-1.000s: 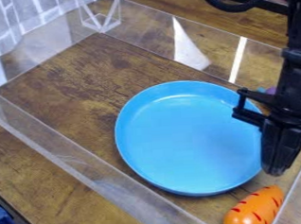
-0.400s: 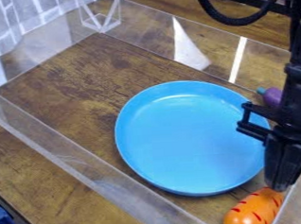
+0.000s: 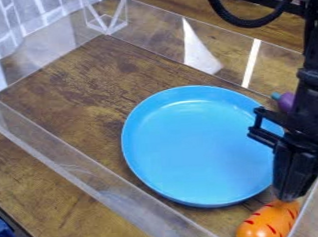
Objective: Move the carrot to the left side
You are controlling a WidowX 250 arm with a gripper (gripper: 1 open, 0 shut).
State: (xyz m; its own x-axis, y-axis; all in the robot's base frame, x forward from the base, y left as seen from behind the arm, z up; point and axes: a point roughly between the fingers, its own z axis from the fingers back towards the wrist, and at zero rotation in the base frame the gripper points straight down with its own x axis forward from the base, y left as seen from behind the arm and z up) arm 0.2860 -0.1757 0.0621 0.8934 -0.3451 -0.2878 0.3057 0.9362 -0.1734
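Note:
The carrot (image 3: 267, 224), orange with darker stripes, lies at the bottom edge of the view, just off the front right rim of the blue plate (image 3: 190, 144). Only part of it shows and its green top is cut off. My black gripper (image 3: 295, 189) hangs steeply downward at the right, over the plate's right rim. Its fingers are pressed together into one dark bar, and their tips end just above the carrot's upper end. Whether they touch the carrot I cannot tell.
A wooden tabletop (image 3: 81, 95) is fenced by clear plastic walls (image 3: 70, 160) at the front left and back. A bit of a purple eggplant (image 3: 286, 101) peeks out behind the gripper. Black cables hang at the top right.
The gripper has sunk slightly toward the carrot and turned a little about its own axis. A purple bit still shows behind it. The carrot and the plate lie as before.

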